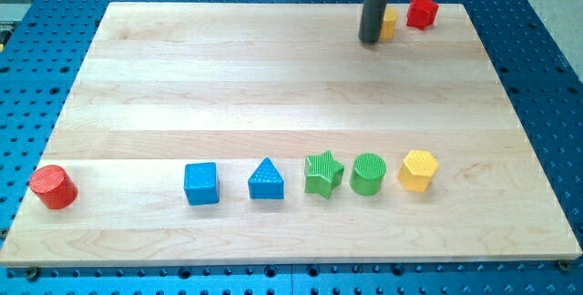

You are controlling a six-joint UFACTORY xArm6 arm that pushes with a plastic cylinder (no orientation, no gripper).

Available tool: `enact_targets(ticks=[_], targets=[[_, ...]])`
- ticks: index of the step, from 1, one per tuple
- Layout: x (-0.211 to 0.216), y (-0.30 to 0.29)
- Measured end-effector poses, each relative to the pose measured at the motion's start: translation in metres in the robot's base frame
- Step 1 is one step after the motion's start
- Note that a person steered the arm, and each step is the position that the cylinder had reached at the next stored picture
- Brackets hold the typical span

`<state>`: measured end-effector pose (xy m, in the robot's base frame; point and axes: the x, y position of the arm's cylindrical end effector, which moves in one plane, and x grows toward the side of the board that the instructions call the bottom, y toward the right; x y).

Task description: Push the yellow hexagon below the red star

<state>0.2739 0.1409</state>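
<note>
The yellow hexagon (418, 169) sits at the right end of a row of blocks near the view's bottom. The red star (421, 11) lies at the view's top right, near the board's far edge. My tip (370, 40) rests on the board at the view's top, just left of a second yellow block (390, 24), which the rod partly hides so its shape cannot be made out. The tip is left of the red star and far above the yellow hexagon.
The bottom row holds, from left to right, a blue cube (201, 183), a blue triangle (266, 180), a green star (323, 173) and a green cylinder (368, 173). A red cylinder (53, 186) stands at the bottom left. The wooden board (273, 86) lies on a blue perforated table.
</note>
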Motion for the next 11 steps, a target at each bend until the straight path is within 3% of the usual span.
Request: enact_targets(ticks=[1,2,3,4,5,7,8,10,11], targets=[[0.014,0.024],[0.098,0.076],[0.237,0.098],[0.283,0.046],[0.25,0.013],[0.29,-0.004],[0.241,-0.03],[0.087,-0.025],[0.057,0.01]])
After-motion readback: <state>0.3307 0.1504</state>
